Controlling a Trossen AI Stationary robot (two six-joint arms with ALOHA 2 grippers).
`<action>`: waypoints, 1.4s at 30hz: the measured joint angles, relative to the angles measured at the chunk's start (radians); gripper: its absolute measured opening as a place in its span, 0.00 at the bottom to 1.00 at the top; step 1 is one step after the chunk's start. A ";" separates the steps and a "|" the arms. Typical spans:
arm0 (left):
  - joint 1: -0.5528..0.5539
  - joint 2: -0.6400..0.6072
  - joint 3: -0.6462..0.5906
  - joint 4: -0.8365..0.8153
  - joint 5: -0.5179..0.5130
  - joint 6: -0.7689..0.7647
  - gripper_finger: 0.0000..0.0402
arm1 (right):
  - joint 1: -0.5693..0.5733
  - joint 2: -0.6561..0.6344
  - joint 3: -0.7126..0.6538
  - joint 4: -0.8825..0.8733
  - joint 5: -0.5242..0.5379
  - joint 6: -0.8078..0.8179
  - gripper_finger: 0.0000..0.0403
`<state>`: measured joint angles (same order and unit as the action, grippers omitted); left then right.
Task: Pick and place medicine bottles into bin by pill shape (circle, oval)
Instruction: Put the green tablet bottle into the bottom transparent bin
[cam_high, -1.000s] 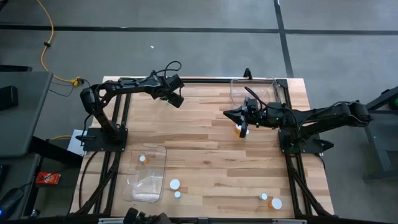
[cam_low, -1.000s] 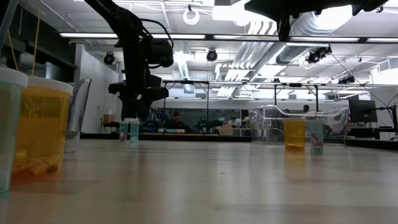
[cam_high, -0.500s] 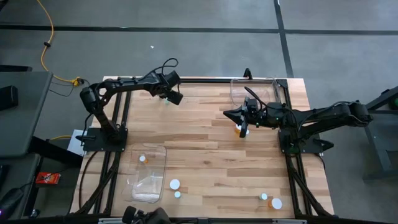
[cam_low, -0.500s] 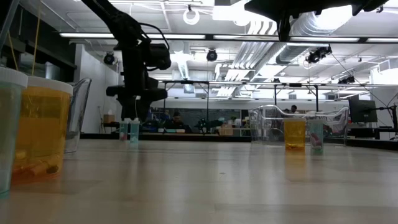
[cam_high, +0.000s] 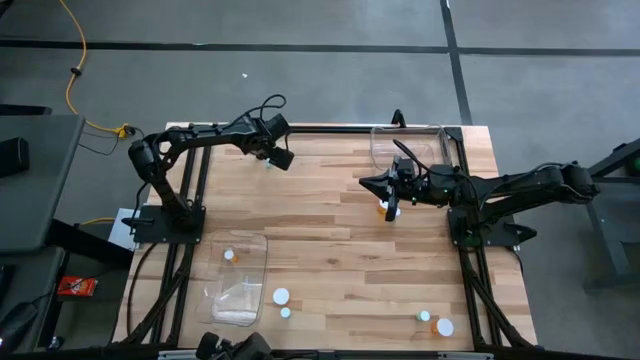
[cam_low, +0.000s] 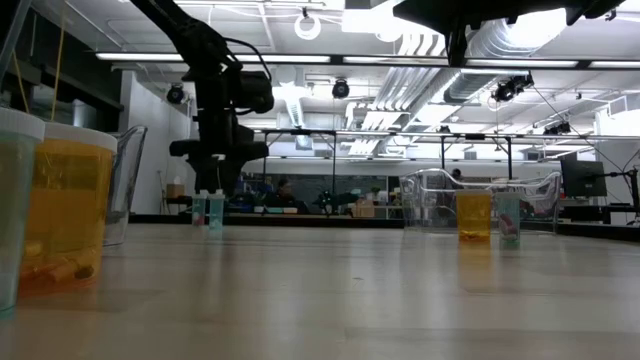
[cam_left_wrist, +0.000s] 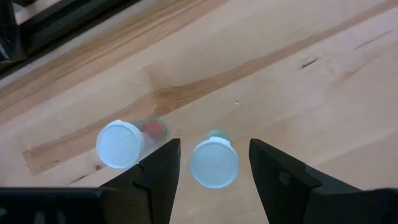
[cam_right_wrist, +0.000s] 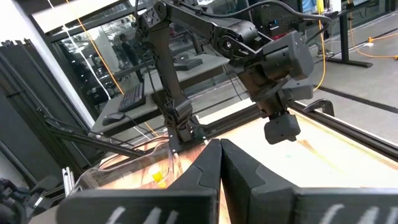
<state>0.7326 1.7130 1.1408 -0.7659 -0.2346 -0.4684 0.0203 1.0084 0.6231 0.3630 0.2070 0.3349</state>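
Two pale teal medicine bottles with white caps (cam_left_wrist: 213, 163) (cam_left_wrist: 119, 144) stand upright on the table near its far left. My left gripper (cam_left_wrist: 213, 171) is open above them. Its fingers stand on either side of one bottle without touching it, and the other bottle is just outside one finger. The low view shows the pair (cam_low: 207, 208) under the gripper (cam_low: 215, 150). My right gripper (cam_right_wrist: 219, 155) is shut and empty, held above an orange bottle (cam_high: 382, 207) and a white-capped one (cam_high: 392, 212) in the middle right.
A clear bin (cam_high: 405, 145) stands at the far right. A second clear bin (cam_high: 238, 285) at the near left holds one bottle (cam_high: 228, 255). Loose bottles stand near the front edge (cam_high: 281, 296) (cam_high: 285, 312) (cam_high: 425, 316) (cam_high: 444, 327). Bare wood lies in the table's middle.
My left gripper has gone a little toward the table's far left corner and lower, ending over the two pale teal bottles, then stayed still. The bottles have not moved.
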 joint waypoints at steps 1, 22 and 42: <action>0.000 0.000 0.000 -0.001 0.008 0.000 0.45 | 0.000 0.000 0.000 0.000 0.000 0.000 0.00; -0.008 0.068 -0.001 0.009 0.014 -0.008 0.45 | 0.000 0.000 0.000 0.000 0.000 0.005 0.00; -0.006 0.053 -0.001 0.030 -0.039 0.026 0.25 | 0.000 0.000 0.000 0.000 0.000 0.005 0.00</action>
<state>0.7261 1.7661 1.1400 -0.7361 -0.2733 -0.4419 0.0204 1.0084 0.6231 0.3626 0.2070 0.3401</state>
